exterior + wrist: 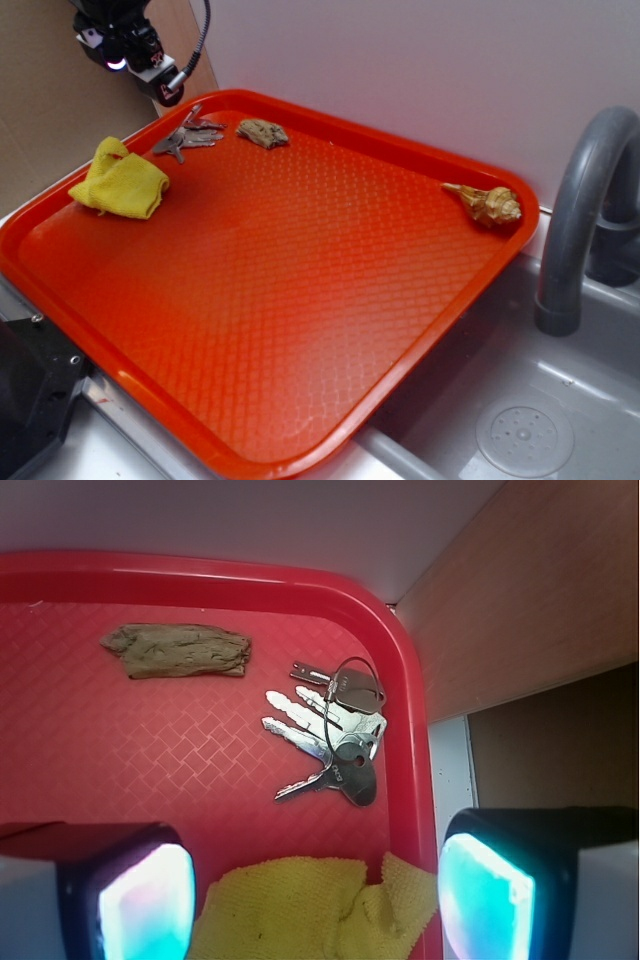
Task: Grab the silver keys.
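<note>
Wrist view, left to right: brown rough lump (178,651); silver keys (330,732) flat in the corner of the red tray (400,660), just inside its rim, blades fanned leftward, long axis roughly crosswise; yellow cloth (300,910) below. The gripper (315,895) hangs above (likely lining up its descent), jaws spread wide, holding nothing.

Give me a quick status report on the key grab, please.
Gripper open, above the tray. Silver keys untouched near rim. Yellow cloth and brown lump beside them.
</note>
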`<state>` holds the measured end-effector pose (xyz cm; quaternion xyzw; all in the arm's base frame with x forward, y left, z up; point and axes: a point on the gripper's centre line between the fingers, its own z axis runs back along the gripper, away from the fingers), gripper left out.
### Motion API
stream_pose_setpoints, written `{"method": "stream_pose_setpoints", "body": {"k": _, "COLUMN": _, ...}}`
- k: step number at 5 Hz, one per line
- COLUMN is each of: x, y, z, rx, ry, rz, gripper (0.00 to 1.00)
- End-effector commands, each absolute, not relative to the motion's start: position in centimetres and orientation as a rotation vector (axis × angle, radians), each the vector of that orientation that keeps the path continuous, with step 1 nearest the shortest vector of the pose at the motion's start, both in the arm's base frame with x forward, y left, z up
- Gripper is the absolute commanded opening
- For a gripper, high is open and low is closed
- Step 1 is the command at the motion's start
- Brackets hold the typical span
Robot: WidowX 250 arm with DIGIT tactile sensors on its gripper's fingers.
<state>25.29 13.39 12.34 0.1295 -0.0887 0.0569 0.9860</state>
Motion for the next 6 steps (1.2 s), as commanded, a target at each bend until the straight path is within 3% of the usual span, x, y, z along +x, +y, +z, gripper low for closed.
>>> {"method": "stream_pose_setpoints", "body": {"k": 1, "x": 25.8, "y": 14.7, "z": 14.4, "rx": 0.287, "ry": -0.231, "rz": 0.139, "gripper": 1.0}}
{"method": "stream_pose_setpoints", "body": {"k": 3, "x": 25.8, "y": 14.7, "z": 14.4, "rx": 0.287, "ry": -0.231, "rz": 0.139, "gripper": 1.0}}
{"method": "stream_pose_setpoints", "body": {"k": 5, "x": 28.4, "y": 15.3, "z": 11.8, "rx": 0.275, "ry": -0.322, "rz": 0.082, "gripper": 1.0}}
{"method": "stream_pose_setpoints", "body": {"k": 6, "x": 29.6, "y": 15.7, "z": 9.8, "rx": 0.358, "ry": -0.254, "rz": 0.074, "gripper": 1.0}}
